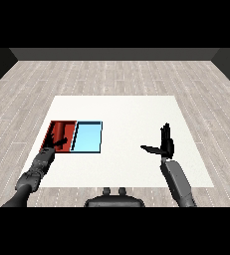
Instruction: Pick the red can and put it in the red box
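Observation:
The red tray (70,130) lies at the table's left, with the light blue tray (88,137) touching its right side. My left hand (57,143) hovers over the red tray's near left corner, its fingers curled around the red can. The can blends with the tray's colour. Far to the right, my right hand (166,143) stands upright above the table, open, fingers straight and thumb pointing left, with nothing in it.
The white table (131,114) stretches wide between the trays and my right hand. Its near edge runs just behind both forearms. Grey wooden floor surrounds it.

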Robot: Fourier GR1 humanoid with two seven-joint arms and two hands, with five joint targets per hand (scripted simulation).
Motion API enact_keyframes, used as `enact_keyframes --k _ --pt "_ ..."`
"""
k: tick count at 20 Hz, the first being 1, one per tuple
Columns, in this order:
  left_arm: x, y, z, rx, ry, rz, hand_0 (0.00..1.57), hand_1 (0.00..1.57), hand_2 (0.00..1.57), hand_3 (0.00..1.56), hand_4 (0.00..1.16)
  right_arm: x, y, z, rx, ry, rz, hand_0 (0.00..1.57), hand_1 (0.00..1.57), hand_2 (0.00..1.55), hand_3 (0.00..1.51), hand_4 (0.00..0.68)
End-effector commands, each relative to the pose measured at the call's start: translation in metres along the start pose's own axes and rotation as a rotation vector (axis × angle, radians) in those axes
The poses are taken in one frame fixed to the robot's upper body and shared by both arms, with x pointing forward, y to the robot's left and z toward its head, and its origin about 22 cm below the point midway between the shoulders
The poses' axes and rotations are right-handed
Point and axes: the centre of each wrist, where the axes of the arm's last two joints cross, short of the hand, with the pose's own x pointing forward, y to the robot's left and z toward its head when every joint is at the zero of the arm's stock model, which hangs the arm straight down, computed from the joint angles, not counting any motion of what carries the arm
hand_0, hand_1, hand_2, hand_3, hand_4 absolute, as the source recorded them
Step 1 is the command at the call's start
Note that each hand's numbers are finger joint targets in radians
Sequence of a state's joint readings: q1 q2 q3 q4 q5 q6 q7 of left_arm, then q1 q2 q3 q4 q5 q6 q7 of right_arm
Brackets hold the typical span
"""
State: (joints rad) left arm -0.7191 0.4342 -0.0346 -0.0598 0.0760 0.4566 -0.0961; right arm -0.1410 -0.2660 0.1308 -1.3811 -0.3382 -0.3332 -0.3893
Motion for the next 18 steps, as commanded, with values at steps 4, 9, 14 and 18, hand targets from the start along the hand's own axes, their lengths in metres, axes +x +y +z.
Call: enact_keyframes --k 4,9,14,18 --pt "-0.017 0.027 -0.007 -0.070 0.052 -0.018 0.00 0.00 0.00 0.00 0.00 0.010 -0.005 -0.007 -0.012 -0.026 -0.010 0.00 0.00 0.00 0.00 0.000" --pt "0.003 0.017 -0.007 -0.026 0.006 -0.038 0.00 0.00 0.00 0.00 0.00 -0.013 0.007 0.016 -0.015 -0.027 -0.040 0.00 0.00 0.00 0.00 0.000" --pt "0.030 0.023 -0.010 -0.007 -0.293 0.218 0.00 0.00 0.00 0.00 0.00 0.010 0.000 -0.004 0.012 -0.033 -0.052 0.00 0.00 0.00 0.00 0.000" --pt "0.052 0.023 -0.007 -0.107 -0.491 0.396 0.67 0.67 0.38 0.00 0.00 0.017 0.003 0.006 0.067 -0.078 -0.094 0.00 0.00 0.00 0.00 0.000"
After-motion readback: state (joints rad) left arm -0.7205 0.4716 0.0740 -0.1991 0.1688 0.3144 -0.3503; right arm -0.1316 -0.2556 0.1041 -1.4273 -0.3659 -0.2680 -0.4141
